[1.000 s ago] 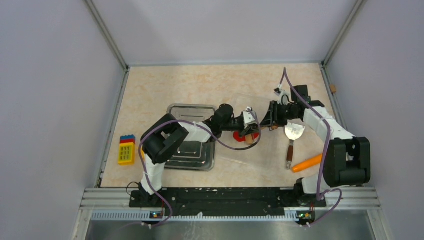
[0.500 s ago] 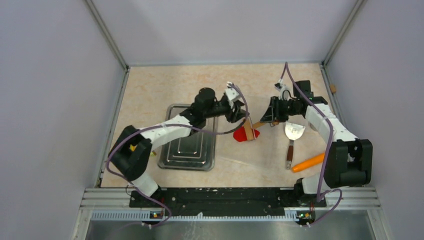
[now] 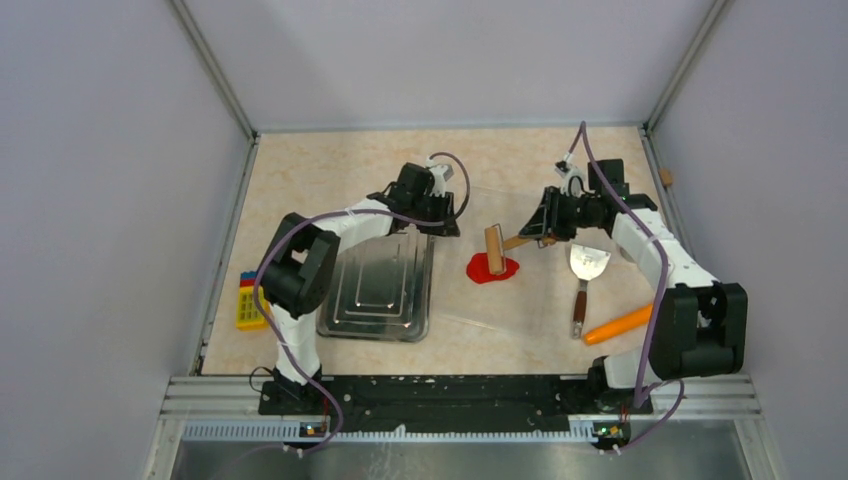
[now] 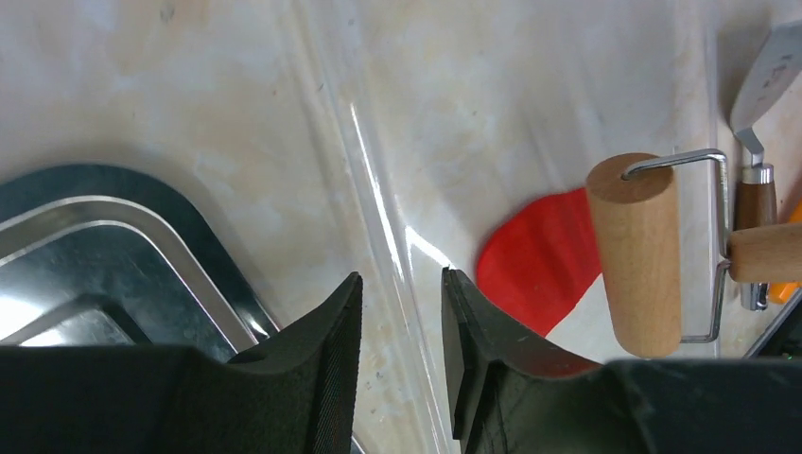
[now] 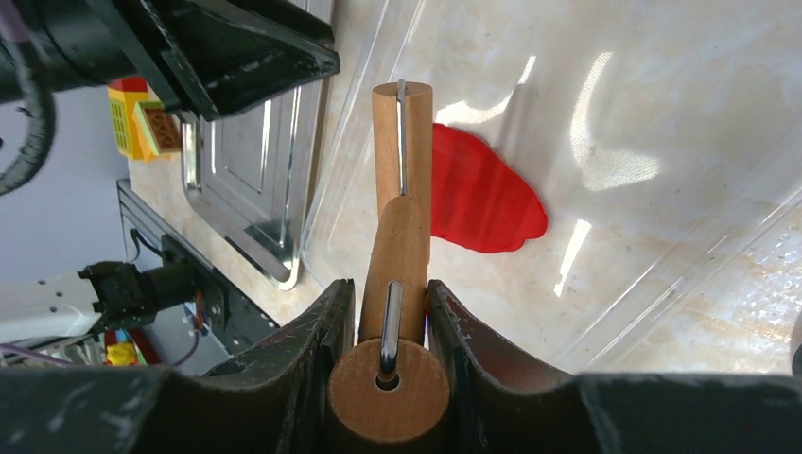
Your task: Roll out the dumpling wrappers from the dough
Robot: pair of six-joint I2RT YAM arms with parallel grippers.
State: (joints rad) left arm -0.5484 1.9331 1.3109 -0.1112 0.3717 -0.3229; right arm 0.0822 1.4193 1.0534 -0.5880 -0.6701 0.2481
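Right jaws round roller [image 5: 402, 142], dough [image 5: 478, 203] beyond

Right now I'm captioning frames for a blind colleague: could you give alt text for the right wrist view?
The right gripper clamps the wooden handle of a rolling pin, whose roller is held above a flat patch of red dough on a clear sheet. A metal tray lies to the left.

right pincer [image 3: 546, 237] — grips roller [image 3: 493, 246] handle | roller above red dough [image 3: 482, 271] | left pincer [image 3: 448, 226] — over tray [image 3: 380, 292] corner
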